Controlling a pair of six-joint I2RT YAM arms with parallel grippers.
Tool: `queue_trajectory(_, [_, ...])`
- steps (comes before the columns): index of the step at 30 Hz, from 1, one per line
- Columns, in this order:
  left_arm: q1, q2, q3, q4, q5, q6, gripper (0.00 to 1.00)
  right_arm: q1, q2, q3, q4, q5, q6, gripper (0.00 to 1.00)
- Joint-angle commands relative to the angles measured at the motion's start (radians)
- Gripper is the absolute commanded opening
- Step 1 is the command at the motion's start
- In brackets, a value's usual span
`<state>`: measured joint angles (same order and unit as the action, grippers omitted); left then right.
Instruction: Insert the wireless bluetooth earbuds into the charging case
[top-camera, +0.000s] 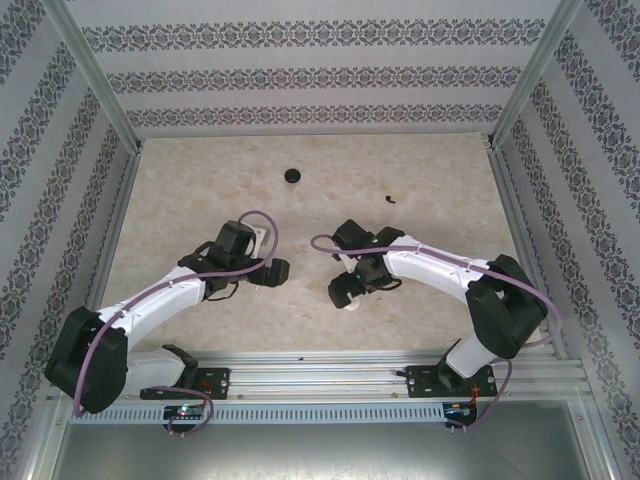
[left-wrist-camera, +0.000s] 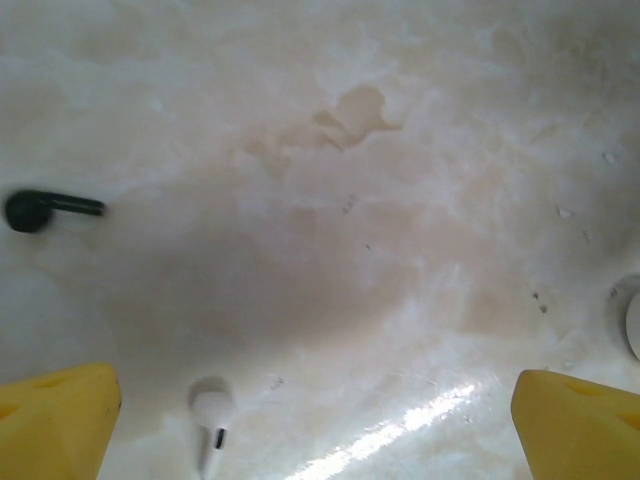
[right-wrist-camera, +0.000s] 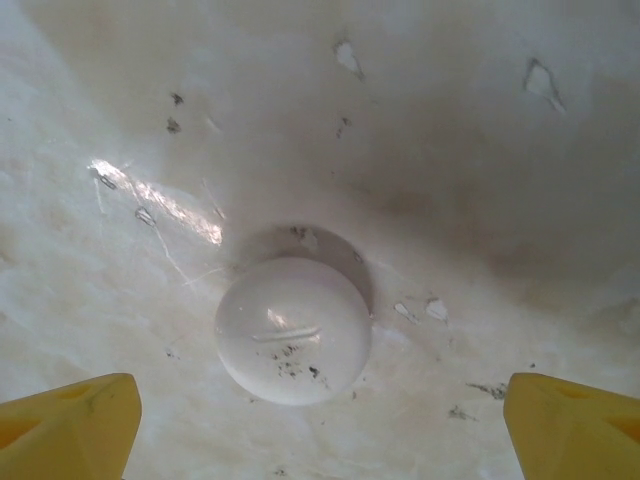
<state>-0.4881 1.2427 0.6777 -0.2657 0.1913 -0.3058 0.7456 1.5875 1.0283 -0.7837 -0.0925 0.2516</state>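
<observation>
A white earbud (left-wrist-camera: 212, 408) lies on the table just inside my left gripper's (left-wrist-camera: 318, 440) left finger, stem toward the camera. A black earbud (left-wrist-camera: 42, 208) lies farther off to the left. My left gripper (top-camera: 274, 272) is open and holds nothing. Another black earbud (top-camera: 388, 199) lies alone toward the back right. A white round charging case (right-wrist-camera: 293, 330), lid closed, sits on the table between the wide-spread yellow fingertips (right-wrist-camera: 66, 424) of my right gripper (right-wrist-camera: 320, 430), which is open above it. My right gripper (top-camera: 345, 291) hovers near the table's middle.
A black round puck (top-camera: 292, 176) sits near the back of the marble tabletop (top-camera: 200, 190). A white curved edge (left-wrist-camera: 632, 318) shows at the right border of the left wrist view. Patterned walls enclose the table on three sides.
</observation>
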Motion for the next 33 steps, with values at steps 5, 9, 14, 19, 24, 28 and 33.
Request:
queue_trajectory(5, [-0.027,0.028,-0.018,-0.064,-0.050,-0.090,1.00,0.063,0.114,0.090,-0.082,0.036,-0.042,0.89])
queue_trajectory(9, [-0.028,0.024,-0.034,-0.075,-0.069,-0.121,1.00,0.067,0.158,0.097,-0.063,-0.008,-0.037,0.85])
queue_trajectory(14, [-0.029,-0.012,-0.066,-0.041,-0.024,-0.117,1.00,0.068,0.207,0.101,-0.044,-0.010,-0.028,0.79])
queue_trajectory(19, [-0.027,-0.055,-0.064,-0.066,-0.040,-0.085,1.00,0.072,0.240,0.101,-0.043,0.002,-0.004,0.66])
queue_trajectory(24, [-0.028,-0.074,-0.072,-0.079,-0.049,-0.073,1.00,0.082,0.253,0.103,-0.050,-0.003,0.025,0.57])
queue_trajectory(28, [-0.027,-0.105,-0.089,-0.050,-0.017,-0.073,1.00,0.080,0.224,0.105,-0.042,0.007,0.091,0.46])
queue_trajectory(33, [-0.029,-0.166,-0.104,-0.008,-0.022,-0.066,1.00,0.063,0.212,0.112,-0.006,-0.040,0.205,0.45])
